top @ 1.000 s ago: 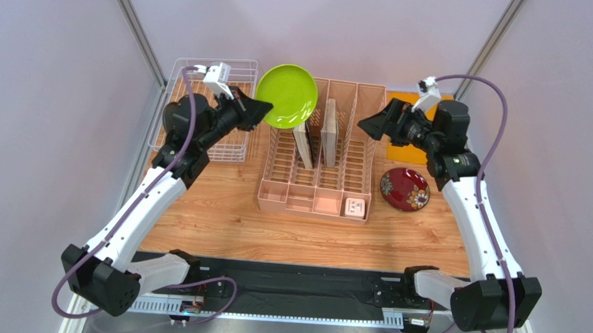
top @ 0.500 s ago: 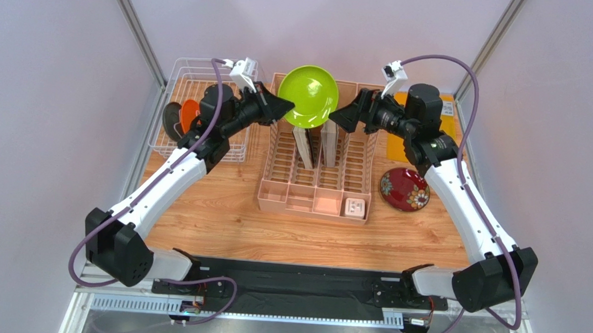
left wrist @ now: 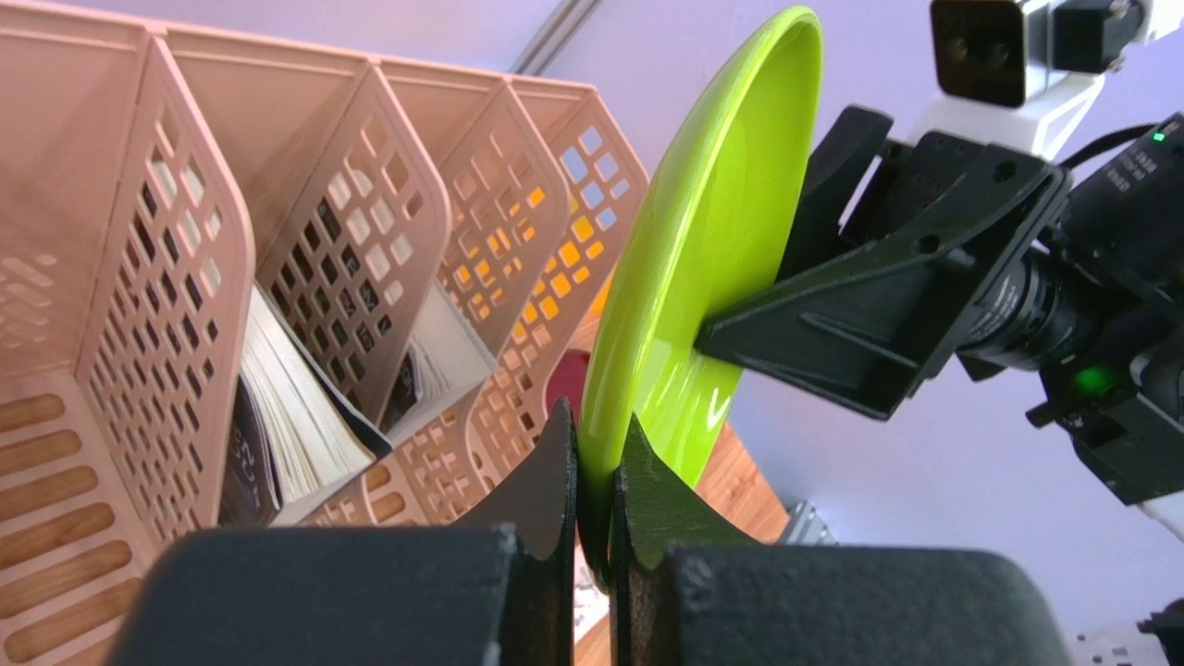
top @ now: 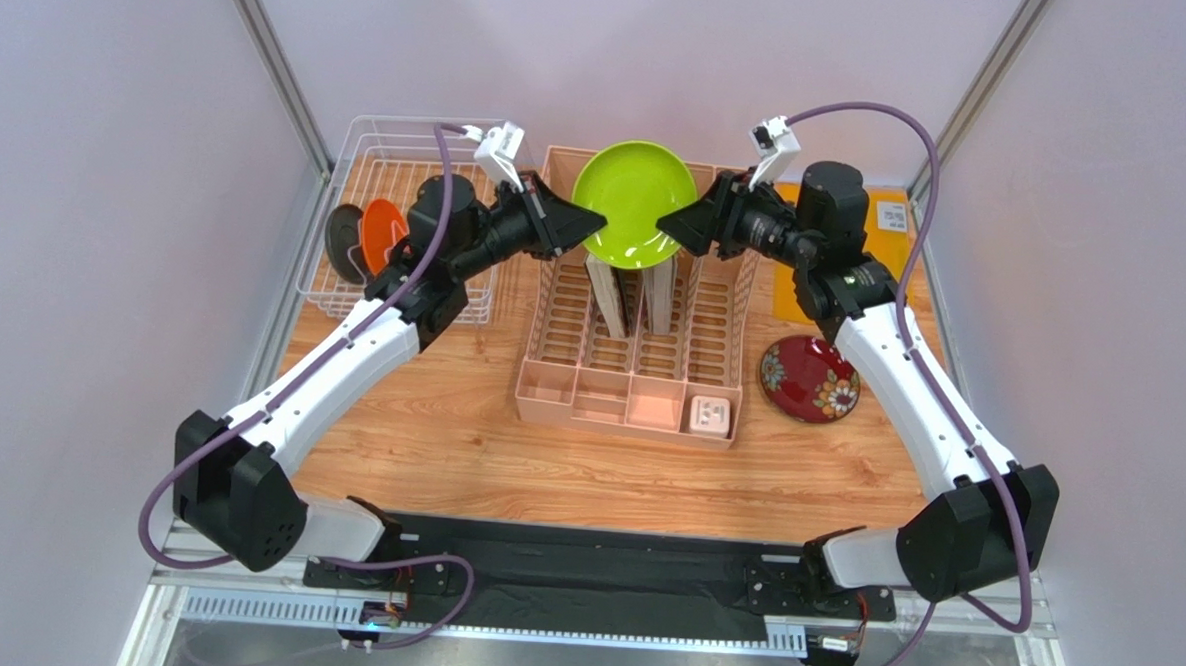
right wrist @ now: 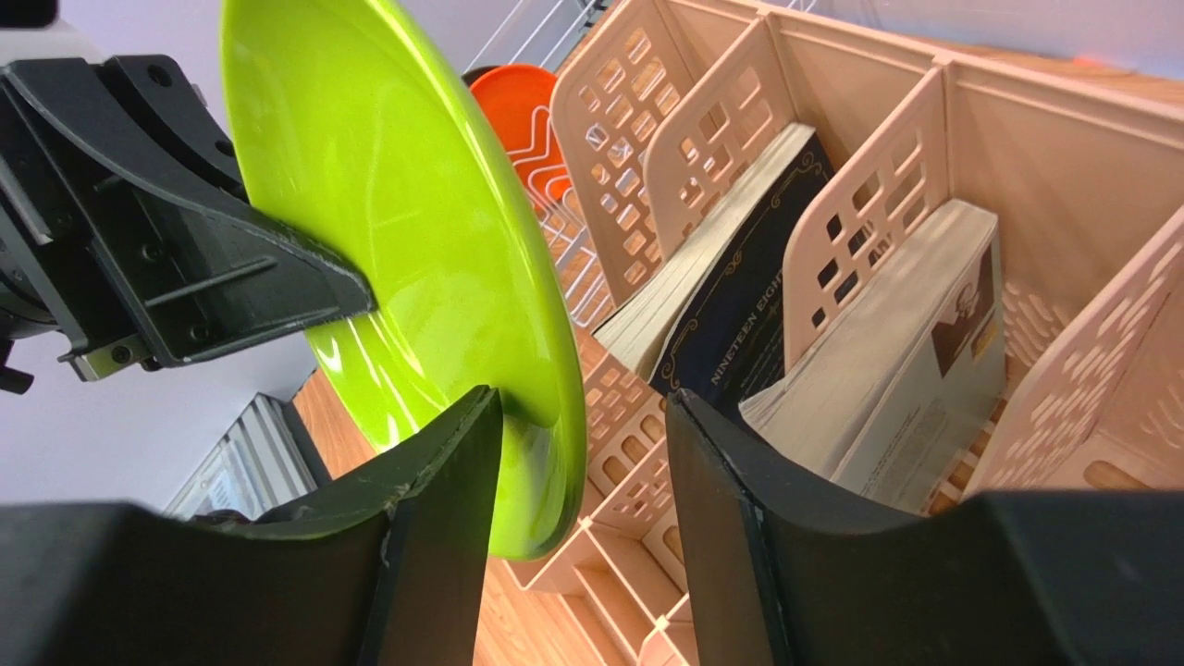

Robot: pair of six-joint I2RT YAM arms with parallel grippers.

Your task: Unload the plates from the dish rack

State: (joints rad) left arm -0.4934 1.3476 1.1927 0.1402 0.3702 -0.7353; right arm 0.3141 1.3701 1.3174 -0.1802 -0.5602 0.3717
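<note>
At the far left of the wooden worktop sits the white wire dish rack. Two plates stand on edge in it, close together: a dark slate blue round plate on the left and an orange round plate just beside it on the right.

The left arm reaches over the rack toward the middle. Its jaws are pinched shut on the left rim of the lime green round plate. This plate is up in the air, standing on its edge, above the far end of the pink plastic organiser.

The organiser is in the middle of the worktop. Two books stand on edge in its slots, and a small white square thing lies in its near right corner.

The right arm reaches in from the right. Its jaws are partly open, one on each side of the green plate's right rim. The right wrist view shows a gap between the rim and one side, so they do not grip it.

The dark red round plate with floral marks lies flat on the worktop, to the right of the organiser.
</note>
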